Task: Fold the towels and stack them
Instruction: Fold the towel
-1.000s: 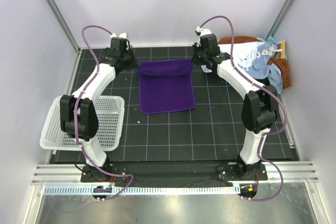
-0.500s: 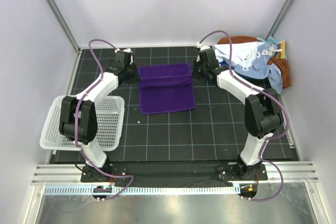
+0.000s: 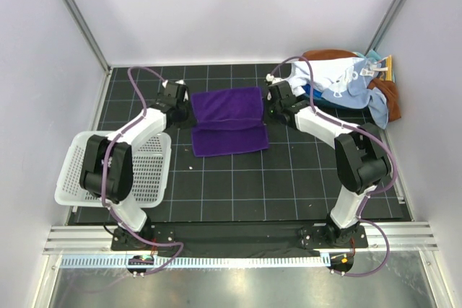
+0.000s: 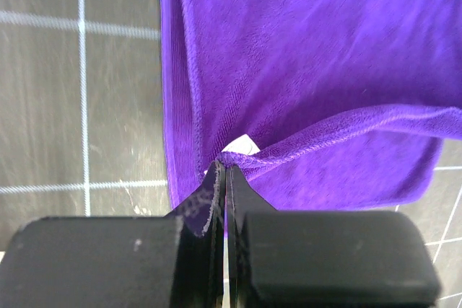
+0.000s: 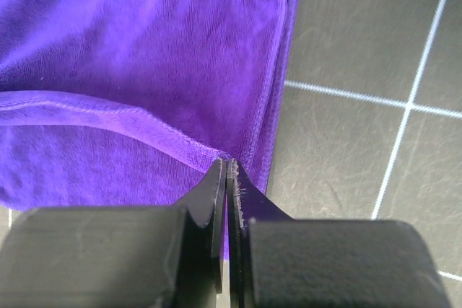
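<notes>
A dark purple towel (image 3: 228,120) lies on the black gridded table (image 3: 289,178), its far edge folded over toward the near side. My left gripper (image 3: 189,116) is shut on the folded edge's left corner (image 4: 229,158), low over the cloth. At the right corner (image 5: 220,158), my right gripper (image 3: 266,115) is shut on the same edge. Both wrist views show purple cloth (image 5: 144,48) pinched between closed black fingertips. More towels, light blue (image 3: 346,88), white and rust-brown (image 3: 386,99), sit heaped at the back right.
A white slotted plastic basket (image 3: 76,171) stands at the left, partly over the table's edge. Metal frame posts and white walls close in the back and sides. The heap of towels fills the back right corner.
Both grippers have moved toward the near side, drawing the towel's far edge over the lower layer. The fold now covers more of the towel than one second ago.
</notes>
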You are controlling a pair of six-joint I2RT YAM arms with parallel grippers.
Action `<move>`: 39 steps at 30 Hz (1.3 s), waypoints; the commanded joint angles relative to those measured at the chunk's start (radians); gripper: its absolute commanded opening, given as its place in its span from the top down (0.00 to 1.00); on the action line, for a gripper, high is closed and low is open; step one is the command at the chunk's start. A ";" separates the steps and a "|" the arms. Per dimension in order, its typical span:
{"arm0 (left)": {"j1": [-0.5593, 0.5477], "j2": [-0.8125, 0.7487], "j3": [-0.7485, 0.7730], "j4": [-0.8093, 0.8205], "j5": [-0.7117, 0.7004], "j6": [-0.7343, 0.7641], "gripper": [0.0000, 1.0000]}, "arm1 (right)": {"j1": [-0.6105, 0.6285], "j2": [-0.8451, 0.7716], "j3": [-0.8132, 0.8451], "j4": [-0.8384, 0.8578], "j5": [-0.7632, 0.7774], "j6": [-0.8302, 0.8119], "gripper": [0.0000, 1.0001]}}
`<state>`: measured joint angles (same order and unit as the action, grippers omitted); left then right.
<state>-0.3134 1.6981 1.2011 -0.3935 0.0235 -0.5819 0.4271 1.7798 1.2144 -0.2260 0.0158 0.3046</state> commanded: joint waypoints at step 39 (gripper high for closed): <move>-0.049 -0.100 -0.138 -0.035 -0.051 -0.015 1.00 | 0.016 -0.206 -0.239 0.068 0.026 0.074 0.99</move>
<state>-0.3565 1.6203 1.0847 -0.4309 -0.0147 -0.5987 0.4427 1.5791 0.9958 -0.2237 0.0418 0.3531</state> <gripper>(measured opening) 0.013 0.059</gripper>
